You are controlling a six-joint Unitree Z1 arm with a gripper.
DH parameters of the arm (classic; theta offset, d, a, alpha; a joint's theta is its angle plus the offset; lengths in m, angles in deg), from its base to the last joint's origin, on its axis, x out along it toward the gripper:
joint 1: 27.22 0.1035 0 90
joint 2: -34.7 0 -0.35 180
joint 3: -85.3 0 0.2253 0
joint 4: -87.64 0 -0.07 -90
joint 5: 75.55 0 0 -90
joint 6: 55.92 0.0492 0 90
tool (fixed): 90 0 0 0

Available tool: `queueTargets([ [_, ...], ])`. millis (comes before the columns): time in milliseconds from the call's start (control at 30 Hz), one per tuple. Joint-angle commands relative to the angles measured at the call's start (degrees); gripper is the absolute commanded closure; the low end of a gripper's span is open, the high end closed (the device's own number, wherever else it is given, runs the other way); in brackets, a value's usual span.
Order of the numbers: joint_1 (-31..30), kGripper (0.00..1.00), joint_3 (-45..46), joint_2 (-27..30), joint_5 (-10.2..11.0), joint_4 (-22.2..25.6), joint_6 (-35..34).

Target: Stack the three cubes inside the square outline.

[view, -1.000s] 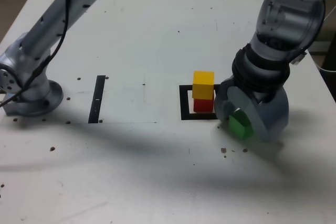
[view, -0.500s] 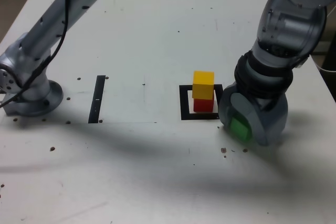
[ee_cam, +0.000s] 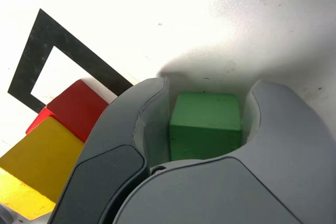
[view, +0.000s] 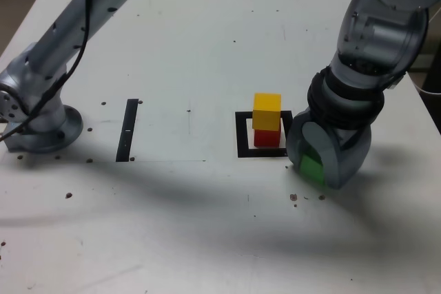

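The gripper point(ee_cam: 207, 124) is pinching the green cube point(ee_cam: 206, 124) on the table point(view: 179, 46) just beside the square outline point(view: 242, 135), where yellow cube point(view: 267, 111) is sitting on red cube point(view: 267, 138), presumably for lifting on top.

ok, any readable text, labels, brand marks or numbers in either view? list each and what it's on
None in either view.
green cube, yellow cube, red cube: plain faces, no print.
square outline and black strip: solid black, no lettering.
Arm housings and the tool: bare grey, no logo or label showing.
Table: only dark specks and scuffs, not characters.
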State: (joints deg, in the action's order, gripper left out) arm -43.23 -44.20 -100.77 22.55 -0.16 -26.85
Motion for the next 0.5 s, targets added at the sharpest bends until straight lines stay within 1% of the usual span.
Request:
queueTargets([
  [0,0.02,0.6,0.14,-0.05,-0.01,-0.02,-0.11],
  [167,0.02,0.6,-0.68,0.66,0.15,1.1,-0.3],
  [467,0.02,0.6,-5.68,3.91,1.59,8.6,-1.58],
])
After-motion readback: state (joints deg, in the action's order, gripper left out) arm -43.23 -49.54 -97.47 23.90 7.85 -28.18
